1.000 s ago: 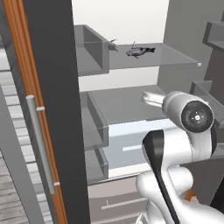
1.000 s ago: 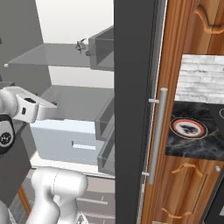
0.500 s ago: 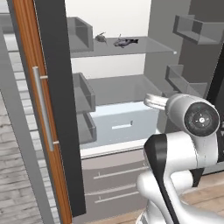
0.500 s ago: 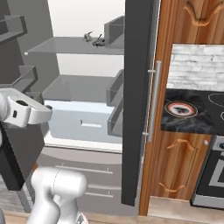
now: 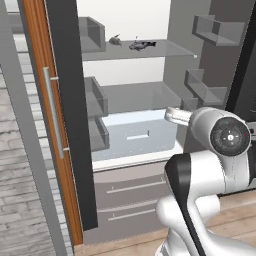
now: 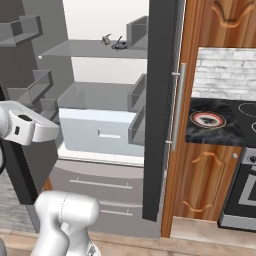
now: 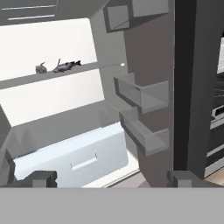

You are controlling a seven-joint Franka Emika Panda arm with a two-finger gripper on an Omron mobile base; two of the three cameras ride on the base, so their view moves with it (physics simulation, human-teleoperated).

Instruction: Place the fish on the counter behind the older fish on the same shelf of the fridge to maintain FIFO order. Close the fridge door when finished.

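Two small dark fish lie on the fridge's top glass shelf (image 5: 170,48), one (image 5: 141,45) nearer the front and one (image 5: 115,41) further back and to the left. They look alike, so I cannot tell which is the older. In the hand view both fish (image 7: 65,66) (image 7: 40,68) sit far off on the shelf (image 7: 105,67). My gripper (image 7: 111,178) is open, its fingertips (image 7: 41,177) wide apart with nothing between them, well short of the fridge (image 6: 100,135). The black marble counter (image 6: 200,134) is right of the fridge.
Both fridge doors stand open: one door edge (image 5: 67,110) with a bar handle (image 5: 50,115), the other door (image 7: 183,87) carrying grey bins (image 7: 142,94). A pale drawer (image 5: 135,135) sits below the shelf. A round red-and-white dish (image 6: 207,119) rests on the counter beside the stovetop (image 6: 247,110).
The whole picture has shifted: the base has pulled back from the fridge, so the shelf and both fish look farther off. The fish stay in place on the shelf.
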